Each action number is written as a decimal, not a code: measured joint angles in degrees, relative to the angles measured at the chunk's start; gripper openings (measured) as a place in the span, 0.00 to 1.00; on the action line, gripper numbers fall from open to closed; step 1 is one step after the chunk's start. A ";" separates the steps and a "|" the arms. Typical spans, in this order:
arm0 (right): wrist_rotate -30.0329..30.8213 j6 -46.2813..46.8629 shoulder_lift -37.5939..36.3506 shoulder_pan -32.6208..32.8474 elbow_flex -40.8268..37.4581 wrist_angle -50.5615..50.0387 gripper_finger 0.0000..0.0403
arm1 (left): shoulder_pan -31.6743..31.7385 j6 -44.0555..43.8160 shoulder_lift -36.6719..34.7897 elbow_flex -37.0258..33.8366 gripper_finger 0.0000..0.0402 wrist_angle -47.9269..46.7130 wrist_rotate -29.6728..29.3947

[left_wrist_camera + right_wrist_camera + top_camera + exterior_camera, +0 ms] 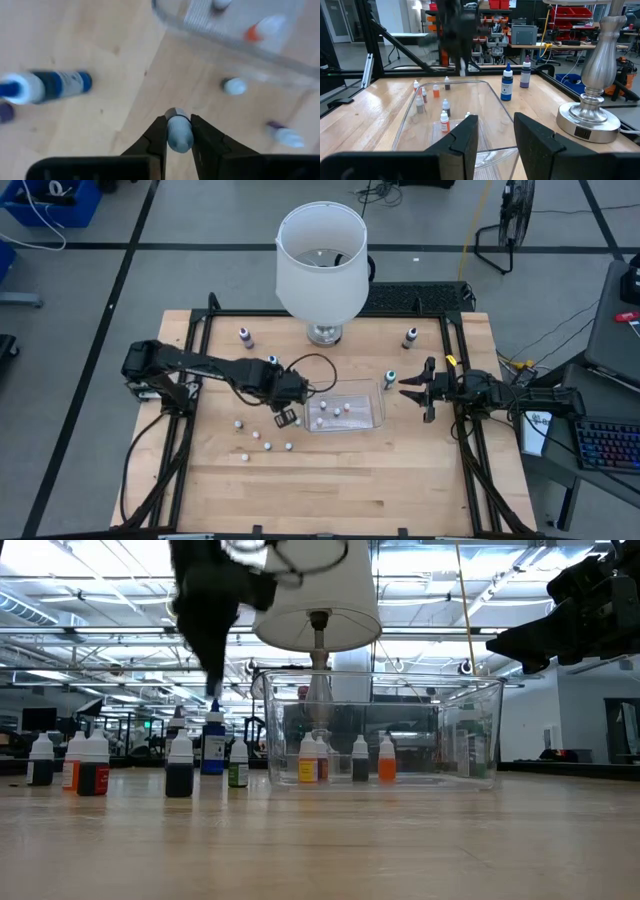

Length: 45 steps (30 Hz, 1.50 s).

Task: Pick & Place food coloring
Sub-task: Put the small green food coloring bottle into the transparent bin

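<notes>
On the front half of the wooden table (330, 480), left of its middle, a loose cluster of tiny food coloring bottles (262, 442) stands upright on the bare wood, well apart from the front edge. Just behind that cluster, the left gripper (285, 417) hangs above the table near the left end of the clear plastic tub (346, 411); its fingers (156, 140) are clamped on the pale cap of one small bottle (179, 136), which the left wrist view shows pinched between them above the wood. In the low view this gripper is off the table surface, above the row of bottles. The tub sits at about the table's middle and holds several more bottles (340, 760), upright, among them one with an orange body (386, 762). At the tub's right end, toward the right edge of the table, the right gripper (417, 392) waits with its jaws spread and nothing between them, facing the tub. Between it and the tub stands a taller bottle with a teal cap (390, 378). Farther back, near the rear edge, a purple bottle (246, 336) stands on the left and a dark bottle (411, 337) on the right, with the base of a lamp (324, 334) with a white shade between them.
</notes>
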 joint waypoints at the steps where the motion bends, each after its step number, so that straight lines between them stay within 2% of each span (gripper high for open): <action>1: 0.00 0.00 0.01 0.01 -0.02 0.00 0.28 | 0.06 0.64 0.09 2.57 0.15 -1.45 -0.27; 9: 0.00 0.01 0.00 0.01 -0.01 0.00 0.28 | 1.22 10.40 5.64 23.21 0.15 -6.89 -0.21; 16: 0.00 0.00 0.01 0.02 -0.02 0.00 0.28 | 3.17 17.97 17.92 42.77 0.15 -18.52 0.35; 21: 0.00 0.00 -0.02 0.00 0.00 0.02 0.28 | 4.40 23.86 25.95 56.95 0.15 -22.98 2.48; 24: -0.02 0.01 -0.02 0.02 0.01 -0.02 0.28 | 5.17 26.88 25.70 54.90 0.15 -19.60 3.62; 30: 0.00 0.00 -0.02 0.01 0.00 -0.01 0.28 | 6.26 25.76 27.21 55.08 0.15 -19.64 3.28; 45: -0.01 0.00 -0.02 0.02 0.00 0.00 0.28 | 2.97 25.76 27.58 53.75 0.15 -18.17 3.40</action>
